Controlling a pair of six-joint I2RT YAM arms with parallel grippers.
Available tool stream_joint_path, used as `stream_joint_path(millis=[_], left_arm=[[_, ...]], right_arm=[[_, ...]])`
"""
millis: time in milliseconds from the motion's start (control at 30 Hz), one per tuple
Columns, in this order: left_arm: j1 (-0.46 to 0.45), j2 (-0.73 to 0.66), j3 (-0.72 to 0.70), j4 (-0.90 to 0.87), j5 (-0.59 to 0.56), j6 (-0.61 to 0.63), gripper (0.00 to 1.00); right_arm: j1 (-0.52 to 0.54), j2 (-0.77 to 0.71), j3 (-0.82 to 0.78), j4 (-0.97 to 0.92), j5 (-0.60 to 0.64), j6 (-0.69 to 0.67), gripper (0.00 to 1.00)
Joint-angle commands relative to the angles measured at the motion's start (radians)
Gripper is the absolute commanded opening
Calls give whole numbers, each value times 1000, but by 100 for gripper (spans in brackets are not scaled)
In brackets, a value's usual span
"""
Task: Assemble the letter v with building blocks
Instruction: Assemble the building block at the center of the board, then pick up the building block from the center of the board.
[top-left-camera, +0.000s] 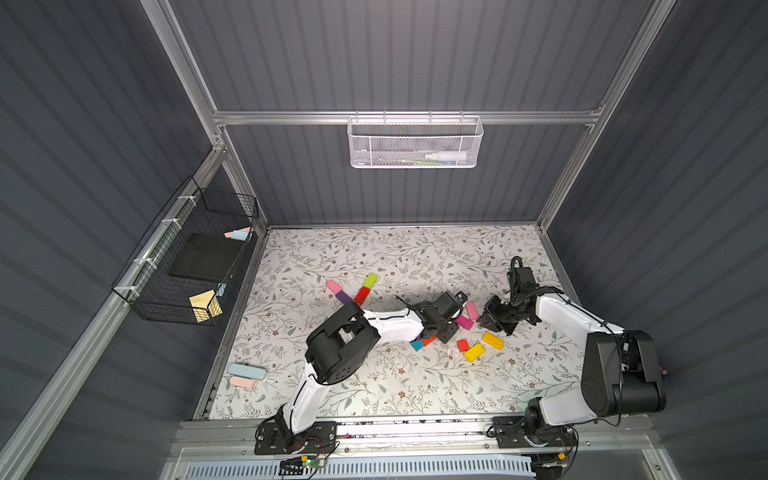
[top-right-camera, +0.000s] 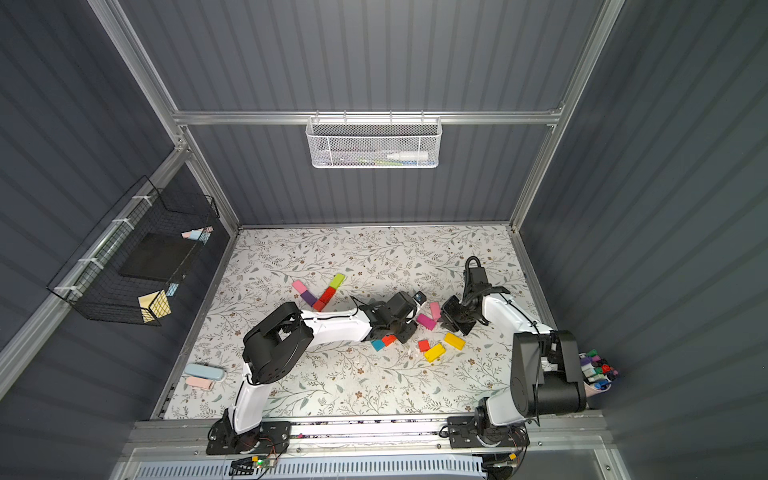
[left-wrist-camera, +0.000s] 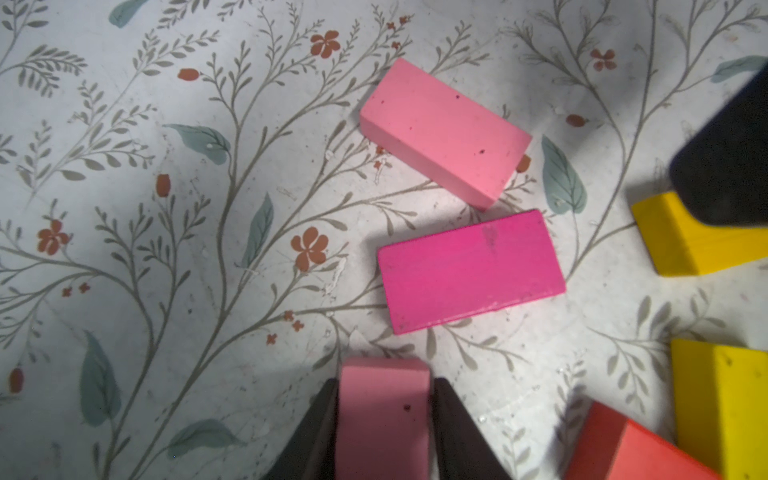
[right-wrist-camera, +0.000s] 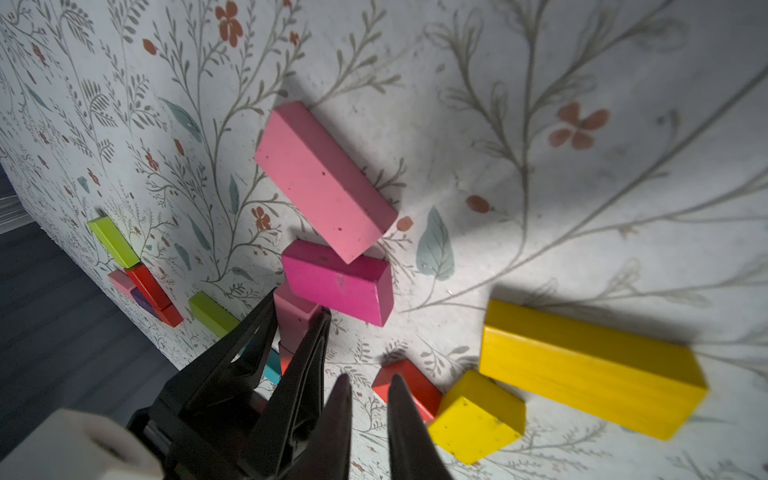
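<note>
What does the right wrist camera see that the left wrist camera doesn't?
Only the right wrist view: the started V far off, a lime block in line with a teal block, and the right tool's own tips. Only the left wrist view: no extra block, just a closer look. Both: the left tool shut on a held pink block, the lying pink block, the magenta block, yellow blocks and a red block.
</note>
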Motion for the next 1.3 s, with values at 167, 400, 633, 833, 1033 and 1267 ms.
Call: stream_joint_path(millis=[167, 400, 633, 833, 1033, 1267], left_arm=[[-3, 19, 6, -99, -40, -52, 56], [21, -162, -16, 114, -95, -54, 77], [50, -382, -97, 471, -73, -42, 93], [88, -399, -60, 391, -97, -27, 100], [175, -500, -121, 392, -38, -86, 100], [213, -517, -114, 361, -38, -97, 100]], right_arm=[[-4, 12, -4, -4, -16, 5, 20], [-5, 2, -1, -2, -9, 4, 20], [-3, 5, 16, -29, 28, -13, 20], [-1, 36, 101, -125, 155, -81, 30], [15, 109, 224, -188, 236, -119, 43], [82, 232, 380, -274, 334, -163, 47]])
